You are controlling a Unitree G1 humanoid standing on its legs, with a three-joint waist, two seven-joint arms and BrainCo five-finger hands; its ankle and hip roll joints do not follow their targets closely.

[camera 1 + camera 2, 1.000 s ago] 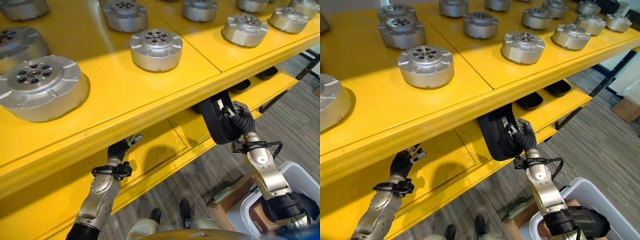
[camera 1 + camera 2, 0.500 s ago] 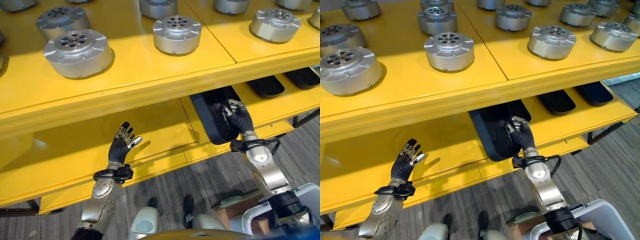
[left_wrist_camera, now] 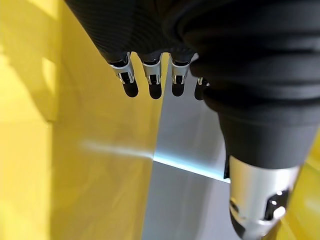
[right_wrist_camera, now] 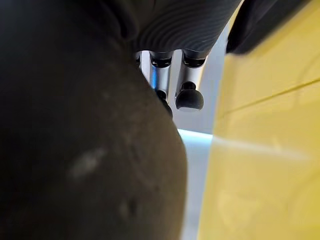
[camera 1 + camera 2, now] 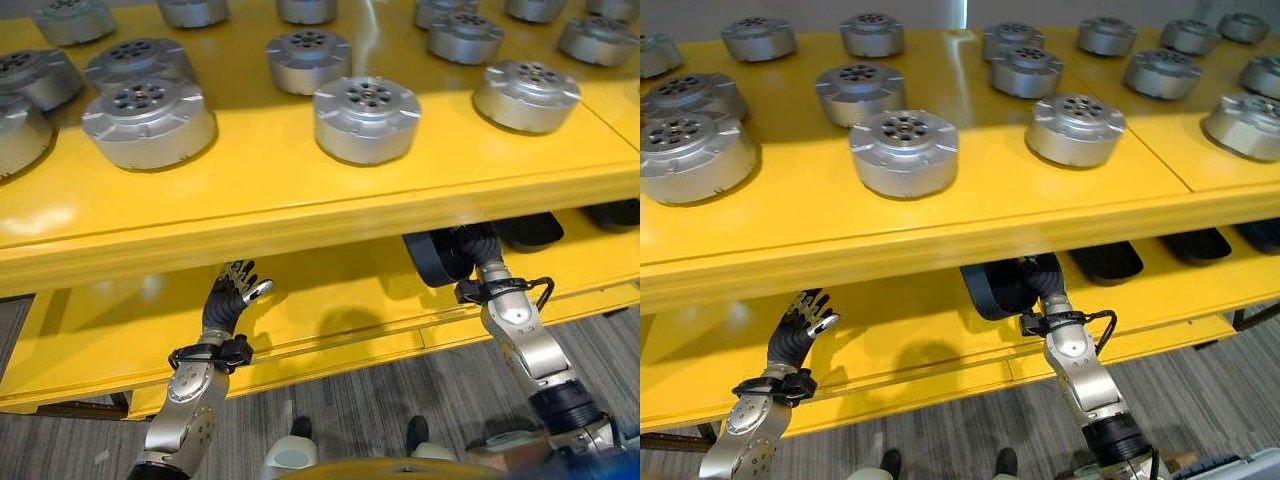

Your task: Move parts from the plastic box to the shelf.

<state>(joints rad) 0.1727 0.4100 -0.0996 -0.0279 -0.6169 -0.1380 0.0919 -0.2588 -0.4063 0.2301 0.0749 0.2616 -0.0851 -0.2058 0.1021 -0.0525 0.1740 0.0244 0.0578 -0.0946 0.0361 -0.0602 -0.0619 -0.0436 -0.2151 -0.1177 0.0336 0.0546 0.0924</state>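
Clearly, a dark, rounded part [image 5: 1002, 288] is being carried into the lower tier of the yellow shelf [image 5: 940, 235], tucked just under the front lip of the upper board. It is held by the right hand [image 5: 478, 246], which reaches up from below and in from the front; in the right wrist view the part's dark bulk lies against the palm with fingers [image 4: 189, 98] curving past its edge, so the hand is judged to be closed around it. The part appears to be kept roughly level so that it can pass through the low gap between the two boards, with the lower board [image 5: 330, 310] just beneath it. Further along that lower board, to the right, other dark parts [image 5: 1105, 262] are already laid flat, which suggests the spot being aimed for. The left hand [image 5: 232, 295] is raised well apart to the left, in front of the lower tier, its fingers [image 3: 152, 82] spread and straight with nothing in them, probably kept out of the way. On the upper board, rows of silver round parts [image 5: 904, 152] are set out.
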